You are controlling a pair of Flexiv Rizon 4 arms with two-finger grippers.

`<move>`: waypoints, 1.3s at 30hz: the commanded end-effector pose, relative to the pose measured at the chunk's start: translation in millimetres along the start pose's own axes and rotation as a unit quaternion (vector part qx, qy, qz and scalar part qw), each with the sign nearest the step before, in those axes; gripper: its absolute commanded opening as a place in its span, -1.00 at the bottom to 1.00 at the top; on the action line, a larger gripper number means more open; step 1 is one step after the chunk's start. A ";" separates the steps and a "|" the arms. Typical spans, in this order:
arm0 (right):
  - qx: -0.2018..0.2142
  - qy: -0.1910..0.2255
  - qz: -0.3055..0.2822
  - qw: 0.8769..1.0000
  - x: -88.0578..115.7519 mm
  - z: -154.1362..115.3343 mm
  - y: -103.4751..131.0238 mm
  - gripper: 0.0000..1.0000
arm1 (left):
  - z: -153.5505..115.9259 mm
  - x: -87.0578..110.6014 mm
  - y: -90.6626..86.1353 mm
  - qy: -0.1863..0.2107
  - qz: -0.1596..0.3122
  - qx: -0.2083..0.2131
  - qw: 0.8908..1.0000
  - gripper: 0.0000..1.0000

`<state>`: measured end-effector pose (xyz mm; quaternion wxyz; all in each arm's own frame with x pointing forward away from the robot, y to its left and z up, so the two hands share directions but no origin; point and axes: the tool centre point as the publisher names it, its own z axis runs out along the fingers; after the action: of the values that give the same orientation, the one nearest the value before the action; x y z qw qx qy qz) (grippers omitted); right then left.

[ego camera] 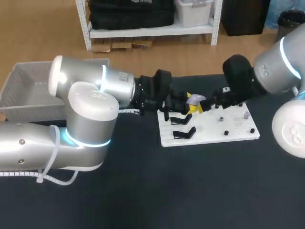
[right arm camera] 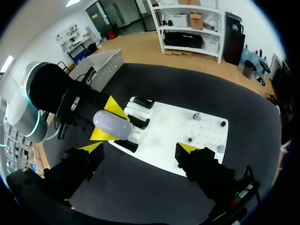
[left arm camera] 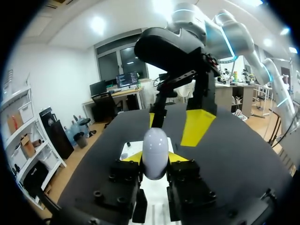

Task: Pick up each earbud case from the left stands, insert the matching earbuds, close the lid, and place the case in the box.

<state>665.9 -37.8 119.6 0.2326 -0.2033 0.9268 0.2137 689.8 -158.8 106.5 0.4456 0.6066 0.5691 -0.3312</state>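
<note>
A pale lavender earbud case (ego camera: 196,98) hangs closed above the white board (ego camera: 209,136). My left gripper (ego camera: 191,108) is shut on it; in the left wrist view the case (left arm camera: 154,152) stands upright between the yellow tips. My right gripper (ego camera: 209,103) faces it from the other side, open wide and not touching. In the right wrist view the case (right arm camera: 112,124) lies ahead of my right gripper (right arm camera: 140,149), nearer one finger. Small earbuds (right arm camera: 197,116) stand on pegs at the board's far right end. Empty black stands (ego camera: 184,134) occupy the board's left part.
A grey box (ego camera: 26,88) sits at the table's back left, behind my left arm. The dark table (ego camera: 190,191) stretches in front of the board. My two arms meet over the board's back left corner.
</note>
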 end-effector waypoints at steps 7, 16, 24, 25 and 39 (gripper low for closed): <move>0.007 0.000 0.005 1.000 -5.3 -1.6 -6.7 1.00 | -1.3 0.9 -9.1 -0.010 0.001 0.004 1.000 -1.00; 0.012 -0.008 0.007 1.000 -10.2 -5.2 -9.2 1.00 | -1.7 5.4 -14.9 -0.010 -0.001 0.012 1.000 -1.00; 0.059 -0.005 0.013 0.998 -1.3 -18.8 -29.2 1.00 | -7.6 8.7 -18.0 -0.035 -0.015 0.014 0.999 -1.00; 0.071 -0.003 0.012 0.997 0.7 -21.5 -34.1 1.00 | -9.7 8.6 -17.1 -0.045 -0.018 0.013 0.999 -1.00; 0.239 0.059 -0.041 0.968 25.0 -42.7 -94.7 1.00 | -35.6 -19.4 -13.4 -0.171 -0.058 0.011 0.984 -1.00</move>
<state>679.9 -140.6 111.7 0.2061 -0.2071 0.9554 0.0441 676.0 -139.4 133.8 0.4881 0.5311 0.5290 -0.4469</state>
